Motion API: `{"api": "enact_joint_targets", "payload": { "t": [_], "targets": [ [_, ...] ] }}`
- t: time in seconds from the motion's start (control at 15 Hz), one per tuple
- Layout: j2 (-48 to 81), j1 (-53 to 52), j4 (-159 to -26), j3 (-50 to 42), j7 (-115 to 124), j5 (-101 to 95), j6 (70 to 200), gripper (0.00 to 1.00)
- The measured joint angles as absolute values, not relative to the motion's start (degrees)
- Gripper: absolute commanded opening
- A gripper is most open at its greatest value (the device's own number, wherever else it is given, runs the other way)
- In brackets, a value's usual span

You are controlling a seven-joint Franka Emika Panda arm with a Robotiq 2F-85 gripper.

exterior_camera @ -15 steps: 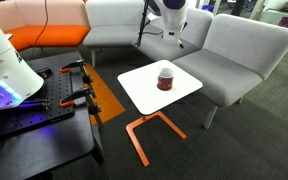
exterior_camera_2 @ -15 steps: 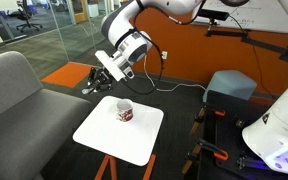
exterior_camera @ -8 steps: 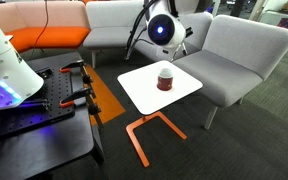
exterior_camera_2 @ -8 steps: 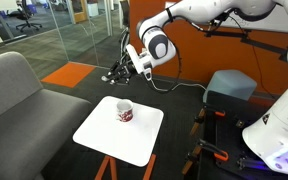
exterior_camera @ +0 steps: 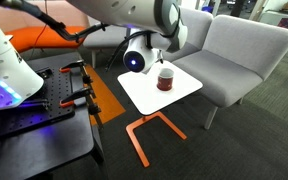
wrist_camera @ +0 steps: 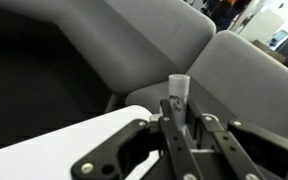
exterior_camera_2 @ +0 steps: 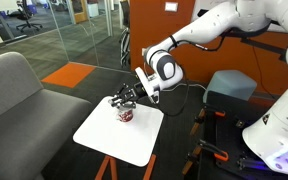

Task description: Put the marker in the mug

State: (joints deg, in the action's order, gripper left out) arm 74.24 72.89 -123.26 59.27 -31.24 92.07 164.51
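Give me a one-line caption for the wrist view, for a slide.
Claw grips the marker, white table at lower left, grey seats behind.

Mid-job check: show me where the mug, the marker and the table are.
mug (exterior_camera_2: 126,115): in an exterior view, on its red side wall.
marker (wrist_camera: 178,88): wrist view, on its whitish end.
table (exterior_camera_2: 109,140): in an exterior view, on the bare white top.

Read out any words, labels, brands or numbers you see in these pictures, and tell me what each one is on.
No text can be read in any view.
The mug: pale marks on its dark red side, too small and blurred to read.
The marker: unreadable dark marks show on its pale end in the wrist view.
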Motion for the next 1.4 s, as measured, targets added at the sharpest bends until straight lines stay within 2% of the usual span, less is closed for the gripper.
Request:
{"api": "enact_joint_targets", "payload": {
  "t": [1.13,1.2,1.27,1.4],
  "targets": [
    [71.8,73.6,-120.9,55.7,-54.4,115.8,164.7,0.05],
    [71.8,73.4,-120.8,55.2,-55.6,116.9,164.7,0.45],
    [71.8,73.2,-120.8,54.7,-57.1,117.9,164.7,0.47],
    [71.7,72.6,-120.8,54.1,-59.0,119.5,164.7,0.60]
  ]
}}
